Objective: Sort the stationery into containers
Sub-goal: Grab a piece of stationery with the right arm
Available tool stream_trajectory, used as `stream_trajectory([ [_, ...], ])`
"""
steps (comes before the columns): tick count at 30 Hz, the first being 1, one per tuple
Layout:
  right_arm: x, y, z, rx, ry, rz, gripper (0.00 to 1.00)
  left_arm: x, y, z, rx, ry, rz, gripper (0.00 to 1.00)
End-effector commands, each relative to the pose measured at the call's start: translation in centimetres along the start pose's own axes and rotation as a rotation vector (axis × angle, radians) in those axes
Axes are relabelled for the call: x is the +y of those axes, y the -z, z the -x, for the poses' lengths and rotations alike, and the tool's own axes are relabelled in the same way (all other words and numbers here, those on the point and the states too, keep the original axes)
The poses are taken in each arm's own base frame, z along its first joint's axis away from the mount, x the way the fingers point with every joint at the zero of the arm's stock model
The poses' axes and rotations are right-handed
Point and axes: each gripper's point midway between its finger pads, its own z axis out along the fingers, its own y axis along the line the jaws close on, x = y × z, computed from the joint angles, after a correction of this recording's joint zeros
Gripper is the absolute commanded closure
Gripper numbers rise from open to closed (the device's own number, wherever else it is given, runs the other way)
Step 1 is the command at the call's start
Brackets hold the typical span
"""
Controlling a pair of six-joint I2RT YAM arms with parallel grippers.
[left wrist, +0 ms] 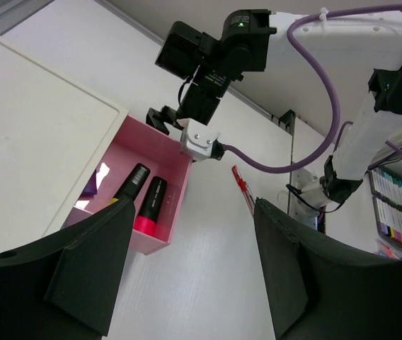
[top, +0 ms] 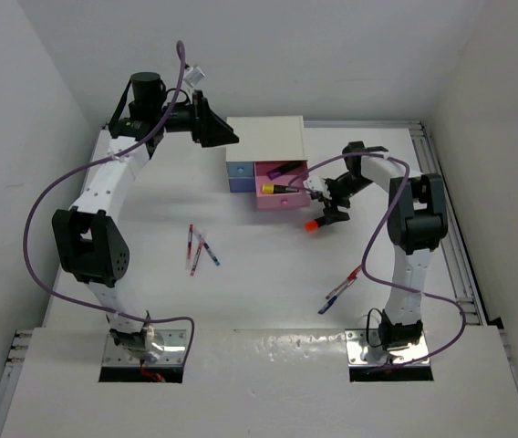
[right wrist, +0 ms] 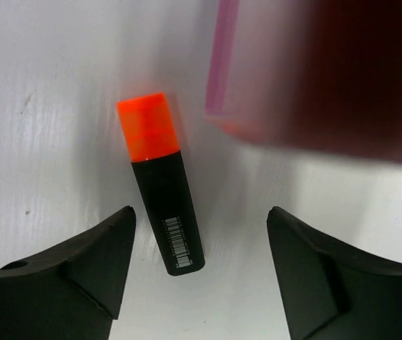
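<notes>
My right claw is released, its fingers spread either side of the orange highlighter, which lies loose on the worktop at frame centre. The left wrist view, past my released left claw, shows two highlighters inside the pink drawer beyond.

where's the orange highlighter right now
In the top view the highlighter lies on the table by the pink drawer's front right corner, under the open right hand.

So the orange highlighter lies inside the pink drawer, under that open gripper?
No. The orange highlighter lies on the table beside the pink drawer, not inside it; the right wrist view shows this. The right gripper over it is open.
</notes>
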Motion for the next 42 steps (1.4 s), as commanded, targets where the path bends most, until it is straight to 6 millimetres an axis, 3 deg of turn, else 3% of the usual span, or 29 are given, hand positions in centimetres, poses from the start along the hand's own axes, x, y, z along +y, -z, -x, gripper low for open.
stream_trajectory([
  [1, -1.0, 1.6, 1.5, -0.037, -0.014, -0.067, 0.24, -0.9, 0.5, 1.4, -0.024, -0.06, -0.024, 0.26],
  [3, -0.8, 1.8, 1.3, -0.039, -0.009, -0.071, 0.24, -0.9, 0.7, 1.4, -0.025, -0.06, -0.021, 0.26],
  [7, 0.4, 1.8, 0.9, -0.023, -0.017, -0.021, 0.32, -0.7, 0.9, 1.5, -0.029, -0.059, -0.016, 0.26],
  [17, 2.1, 2.7, 0.1, 0.016, -0.08, 0.023, 0.33, -0.8, 1.2, 1.7, -0.032, -0.05, -0.019, 0.26],
  [22, 2.8, 3.0, -1.0, 0.081, -0.103, 0.048, 0.41, -0.9, 1.3, 1.9, -0.034, -0.048, -0.02, 0.26],
  [27, 3.0, 3.7, -0.7, 0.061, -0.187, 0.03, 0.51, -0.8, 1.6, 1.6, -0.033, -0.039, -0.012, 0.27],
  [31, 2.3, 5.6, 1.1, -0.043, -0.382, -0.093, 0.47, -1.2, 2.2, 1.5, -0.036, -0.041, -0.002, 0.27],
  [32, 1.3, 6.2, 1.5, -0.082, -0.408, -0.15, 0.48, -1.2, 2.3, 1.5, -0.038, -0.044, 0.001, 0.27],
  [33, 1.8, 6.0, 1.9, -0.11, -0.536, -0.164, 0.48, -1.3, 2.4, 1.4, -0.038, -0.044, 0.006, 0.27],
  [34, 1.2, 7.2, 2.9, -0.13, -0.567, -0.225, 0.48, -1.2, 2.5, 1.3, -0.037, -0.038, 0.008, 0.27],
  [35, -1.2, 8.0, 2.6, -0.135, -0.587, -0.344, 0.48, -1.1, 2.7, 1.2, -0.037, -0.035, 0.013, 0.27],
  [38, -3.0, 9.3, 2.6, -0.161, -0.847, -0.512, 0.52, -0.8, 2.7, 0.6, -0.034, -0.017, 0.02, 0.27],
  [40, -3.8, 9.2, 2.8, -0.176, -0.997, -0.553, 0.55, -0.8, 2.6, 0.5, -0.036, -0.014, 0.024, 0.28],
  [42, -3.8, 7.5, 1.7, -0.119, -1.142, -0.55, 0.63, -0.8, 2.7, 0.6, -0.04, -0.01, 0.031, 0.28],
])
